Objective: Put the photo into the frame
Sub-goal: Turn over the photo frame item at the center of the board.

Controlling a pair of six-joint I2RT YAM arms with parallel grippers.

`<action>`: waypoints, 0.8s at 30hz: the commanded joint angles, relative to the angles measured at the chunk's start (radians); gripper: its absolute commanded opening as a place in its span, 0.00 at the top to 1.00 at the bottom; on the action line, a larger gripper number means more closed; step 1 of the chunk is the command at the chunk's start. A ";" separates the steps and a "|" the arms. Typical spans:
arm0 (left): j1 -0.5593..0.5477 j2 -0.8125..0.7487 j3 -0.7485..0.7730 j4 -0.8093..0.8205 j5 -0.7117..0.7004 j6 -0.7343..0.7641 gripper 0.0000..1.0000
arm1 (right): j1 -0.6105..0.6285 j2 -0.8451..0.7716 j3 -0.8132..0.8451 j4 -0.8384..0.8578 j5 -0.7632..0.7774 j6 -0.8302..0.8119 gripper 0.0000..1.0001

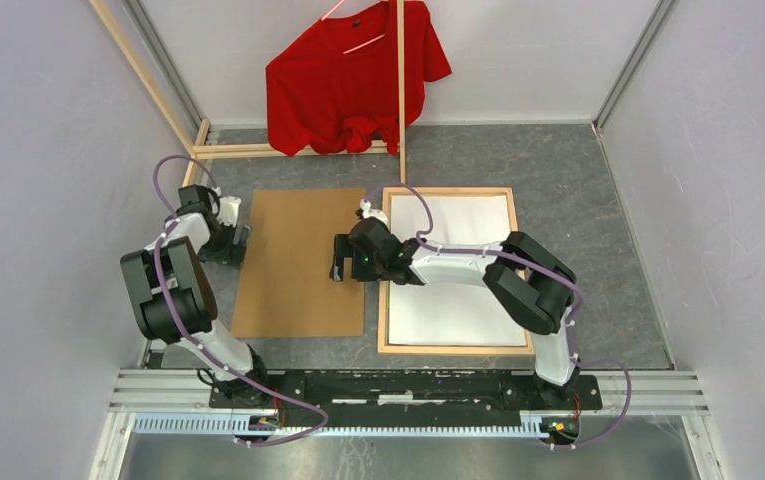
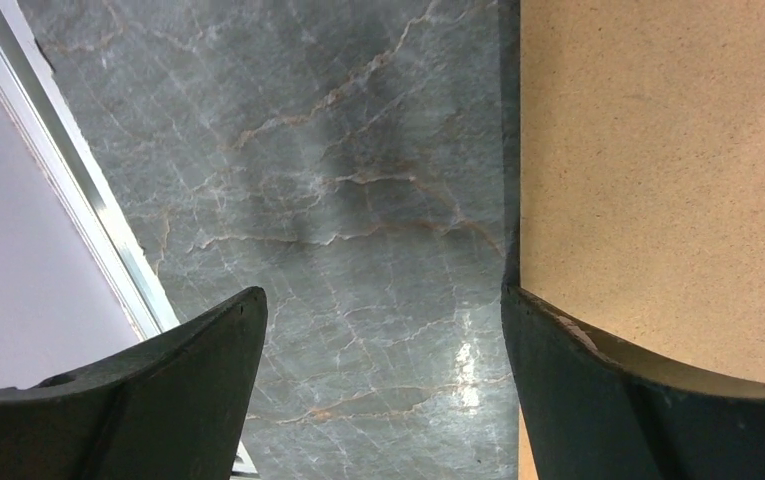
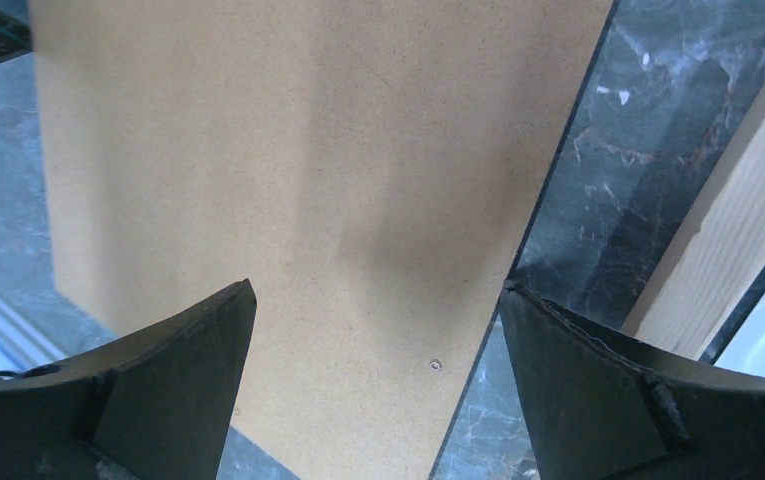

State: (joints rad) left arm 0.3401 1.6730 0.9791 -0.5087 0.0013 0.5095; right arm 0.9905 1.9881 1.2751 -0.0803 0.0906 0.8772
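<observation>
The frame (image 1: 453, 348) of thin light wood lies flat right of centre, and its strip (image 3: 733, 240) shows in the right wrist view. Inside it lies the photo (image 1: 453, 305), plain white back up, partly hidden by my right arm. A brown backing board (image 1: 298, 265) lies to its left. My left gripper (image 1: 238, 245) is open at the board's left edge (image 2: 658, 150); my left gripper (image 2: 382, 292) has bare table between its fingers. My right gripper (image 1: 341, 258) is open over the board's right edge (image 3: 308, 150), and my right gripper (image 3: 378, 286) holds nothing.
A red T-shirt (image 1: 353, 80) hangs at the back beside an upright wooden slat (image 1: 401, 90). More light-wood slats (image 1: 258, 150) lie along the back left. Grey walls close in both sides, and a metal rail (image 1: 408, 385) runs along the near edge.
</observation>
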 commanded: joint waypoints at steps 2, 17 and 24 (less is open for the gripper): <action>-0.071 0.065 -0.053 -0.028 0.128 -0.017 0.06 | 0.005 -0.131 -0.088 0.330 -0.180 0.134 0.02; -0.143 0.045 -0.075 -0.049 0.157 -0.013 0.08 | 0.006 -0.362 -0.274 0.568 -0.235 0.281 0.02; -0.233 0.050 -0.063 -0.050 0.149 -0.046 0.09 | -0.001 -0.431 -0.385 0.583 -0.190 0.314 0.02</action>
State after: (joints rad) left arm 0.2028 1.6741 0.9691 -0.4194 -0.0341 0.5190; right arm 0.9791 1.5799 0.9344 0.3985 -0.1036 1.1484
